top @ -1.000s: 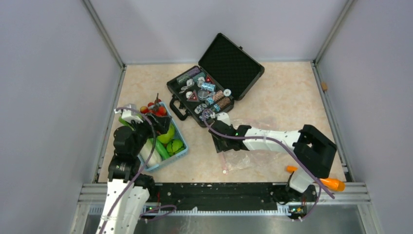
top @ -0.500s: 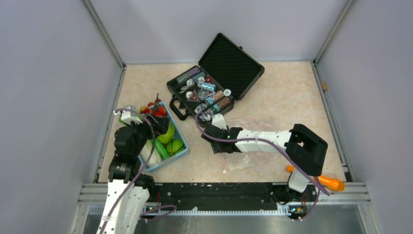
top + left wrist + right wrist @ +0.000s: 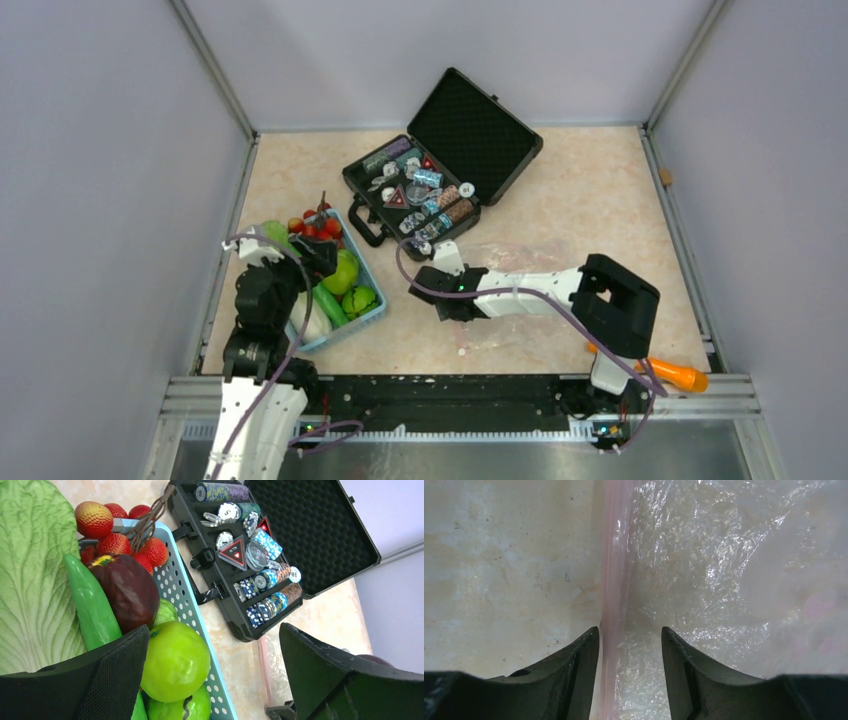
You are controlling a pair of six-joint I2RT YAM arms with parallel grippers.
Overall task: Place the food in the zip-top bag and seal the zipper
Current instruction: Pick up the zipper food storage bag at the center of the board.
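Your right gripper (image 3: 629, 635) sits low over the bag (image 3: 744, 580), at lower centre of the top view. Its jaws are partly apart with the zipper (image 3: 615, 555) running up between them, and they pinch nothing. The bag lies flat with its mouth toward frame left.

Expect the film to be thin, light and slippery. It will likely slide or crumple rather than resist a pull. The pink strip looks like the stiffest part, so grip there. Catch only the top lip if you want the mouth to open.

Your left gripper (image 3: 212, 630) is spread wide and empty above the basket (image 3: 175, 580), at the left of the top view. All the food is piled in the basket. The apple (image 3: 175, 660) lies nearest, between the jaws. It looks smooth and round and may squirt out, so close across its widest part.
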